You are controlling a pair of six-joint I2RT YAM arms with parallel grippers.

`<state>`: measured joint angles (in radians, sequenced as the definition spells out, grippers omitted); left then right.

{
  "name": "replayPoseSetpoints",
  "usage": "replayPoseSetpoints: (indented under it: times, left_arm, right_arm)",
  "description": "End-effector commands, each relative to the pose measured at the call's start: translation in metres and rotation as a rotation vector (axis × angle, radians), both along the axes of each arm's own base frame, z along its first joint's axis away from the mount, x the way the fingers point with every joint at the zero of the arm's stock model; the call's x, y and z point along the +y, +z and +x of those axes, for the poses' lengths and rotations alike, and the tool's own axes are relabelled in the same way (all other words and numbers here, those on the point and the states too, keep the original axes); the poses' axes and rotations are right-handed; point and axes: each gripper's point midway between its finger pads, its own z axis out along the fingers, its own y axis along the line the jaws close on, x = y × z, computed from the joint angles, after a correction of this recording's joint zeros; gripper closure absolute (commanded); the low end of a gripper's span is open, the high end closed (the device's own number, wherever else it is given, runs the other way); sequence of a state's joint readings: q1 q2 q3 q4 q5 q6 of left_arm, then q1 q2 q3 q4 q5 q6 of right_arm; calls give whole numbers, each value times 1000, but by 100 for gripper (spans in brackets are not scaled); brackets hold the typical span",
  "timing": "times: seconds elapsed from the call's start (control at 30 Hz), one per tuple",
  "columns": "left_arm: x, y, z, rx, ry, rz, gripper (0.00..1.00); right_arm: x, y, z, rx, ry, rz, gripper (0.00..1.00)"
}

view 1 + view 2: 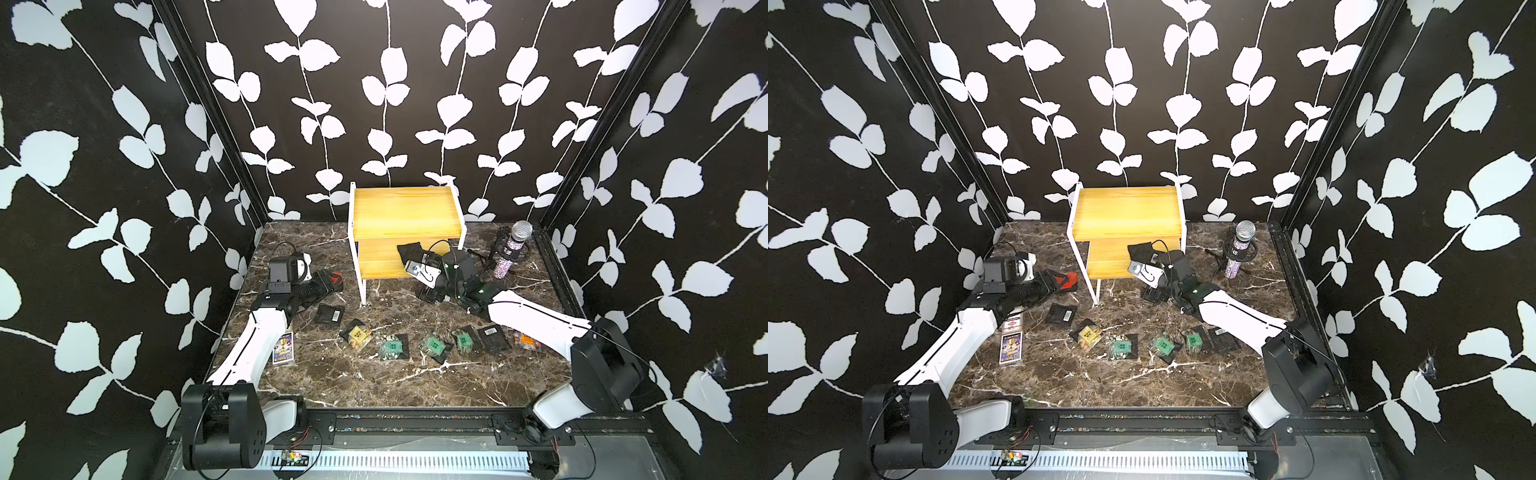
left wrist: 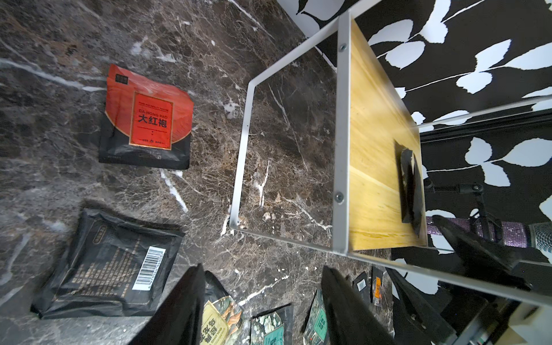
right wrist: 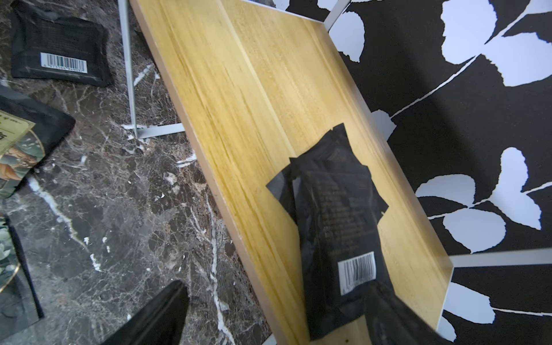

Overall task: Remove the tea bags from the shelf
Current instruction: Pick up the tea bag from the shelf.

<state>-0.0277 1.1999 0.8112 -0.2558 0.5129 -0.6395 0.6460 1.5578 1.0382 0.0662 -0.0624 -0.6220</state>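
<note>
- Right pincer (image 3: 277, 294) — jaws wide apart — at a black, barcode-up tea bag (image 3: 334, 215) on the shelf (image 3: 239, 89), lower board.
- Left pincer (image 2: 263, 277) apart, empty, over the tabletop (image 2: 283, 125).

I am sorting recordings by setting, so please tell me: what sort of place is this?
Probably a robot test booth, not a home: a left arm and right arm mounted at the edge of a marble-look table, leaf-patterned walls close around, a small shelf as prop.
</note>
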Motion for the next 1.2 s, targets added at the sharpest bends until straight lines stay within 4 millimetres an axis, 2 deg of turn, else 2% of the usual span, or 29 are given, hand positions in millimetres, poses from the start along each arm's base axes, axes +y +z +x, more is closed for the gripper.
replayPoseSetpoints:
  times: [0.0,0.03,0.07,0.3,0.57,0.63,0.67,0.77,1.17]
  left_arm:
    - [-2,2,-6,-16,-8,1,43]
    - [-2,2,-6,-14,-8,0,43]
    - [-2,2,-6,-14,-9,0,43]
    - [-2,-1,-5,-5,-9,2,43]
    - [-2,-6,-5,1,-5,0,43]
    - [-2,-8,-4,2,-4,-4,43]
    - [-2,-7,-3,1,-4,-6,43]
    - [-2,-8,-1,2,-2,-8,43]
    - [-2,-9,-3,2,2,-10,43]
  right_arm:
    - [7,13,15,-56,-1,11,7]
    - [8,17,16,-62,1,17,7]
    - [11,6,20,-45,1,5,6]
    - [16,0,27,-27,4,2,11]
    - [12,-4,6,28,19,22,31]
    - [13,-12,0,51,26,11,37]
    - [12,-1,-5,34,31,25,40]
    - [13,-3,-12,42,36,21,48]
    - [9,-6,-24,55,34,11,67]
